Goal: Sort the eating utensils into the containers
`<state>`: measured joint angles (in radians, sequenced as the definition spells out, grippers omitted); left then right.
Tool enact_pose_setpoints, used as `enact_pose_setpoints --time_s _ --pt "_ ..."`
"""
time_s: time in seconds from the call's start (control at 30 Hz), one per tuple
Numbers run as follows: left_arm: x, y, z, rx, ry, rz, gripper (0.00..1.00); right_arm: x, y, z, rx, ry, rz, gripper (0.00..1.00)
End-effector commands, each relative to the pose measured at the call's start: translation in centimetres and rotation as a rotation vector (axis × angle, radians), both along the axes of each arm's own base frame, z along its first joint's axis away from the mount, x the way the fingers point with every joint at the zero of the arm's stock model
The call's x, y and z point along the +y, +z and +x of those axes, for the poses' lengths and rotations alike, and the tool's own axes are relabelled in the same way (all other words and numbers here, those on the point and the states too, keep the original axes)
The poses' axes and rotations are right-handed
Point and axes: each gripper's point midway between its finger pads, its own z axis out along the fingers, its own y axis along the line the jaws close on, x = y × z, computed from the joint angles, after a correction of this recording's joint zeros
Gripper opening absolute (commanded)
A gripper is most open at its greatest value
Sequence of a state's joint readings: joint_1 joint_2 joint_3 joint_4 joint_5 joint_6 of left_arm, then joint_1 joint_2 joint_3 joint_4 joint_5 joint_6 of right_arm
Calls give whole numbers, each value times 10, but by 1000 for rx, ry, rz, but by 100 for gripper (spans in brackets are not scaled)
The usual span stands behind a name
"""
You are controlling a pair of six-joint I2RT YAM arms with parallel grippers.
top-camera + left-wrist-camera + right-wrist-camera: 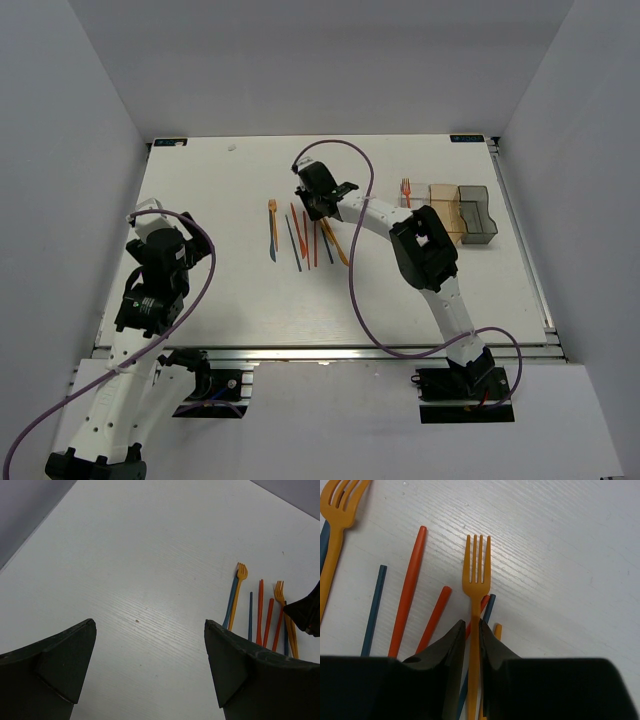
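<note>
White tabletop [400, 300] fills the space between grey walls [60, 150], and the eating utensils [300, 238] lie in a loose row near its middle: orange forks, red sticks and dark blue pieces, side by side. The right gripper [472, 625] is down over this row, its fingers drawn in against the handle of one orange fork [475, 565], whose tines point away from it. The left gripper [150, 624] hovers over bare table to the left of the row, fingers wide apart and holding nothing. The containers [462, 212] sit joined in a row at the far right, well apart from the cluster. A red-orange fork [406, 187] lies at their left end; whether it is inside the clear bin cannot be told.
</note>
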<state>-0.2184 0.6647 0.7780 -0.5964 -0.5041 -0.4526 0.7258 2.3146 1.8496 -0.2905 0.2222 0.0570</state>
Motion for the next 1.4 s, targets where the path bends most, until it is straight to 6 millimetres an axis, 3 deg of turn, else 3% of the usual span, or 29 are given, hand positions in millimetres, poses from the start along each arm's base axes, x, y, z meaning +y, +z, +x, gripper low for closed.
enact_pose_setpoints --time_s 0.0,0.3,0.6,0.9,1.1,1.27,1.37 --pt "-3 3 2 -18 -18 -2 98 0 1 10 -21 -6 -2 22" --pt "-4 3 2 -19 -24 -4 98 -2 -9 7 7 -3 -2 30" --pt "-4 3 2 -19 -24 -4 98 -1 -8 8 3 -3 1 12" --pt "-4 3 2 -19 -24 -4 98 -9 20 7 -43 -37 21 3" --pt "-4 3 2 -18 -24 -3 98 -15 56 6 -92 -61 60 3" --pt "-4 2 2 -16 -24 -3 98 -29 77 5 -87 -85 116 4" --pt "-4 2 2 -16 -26 -3 98 -52 84 11 -103 -152 100 3"
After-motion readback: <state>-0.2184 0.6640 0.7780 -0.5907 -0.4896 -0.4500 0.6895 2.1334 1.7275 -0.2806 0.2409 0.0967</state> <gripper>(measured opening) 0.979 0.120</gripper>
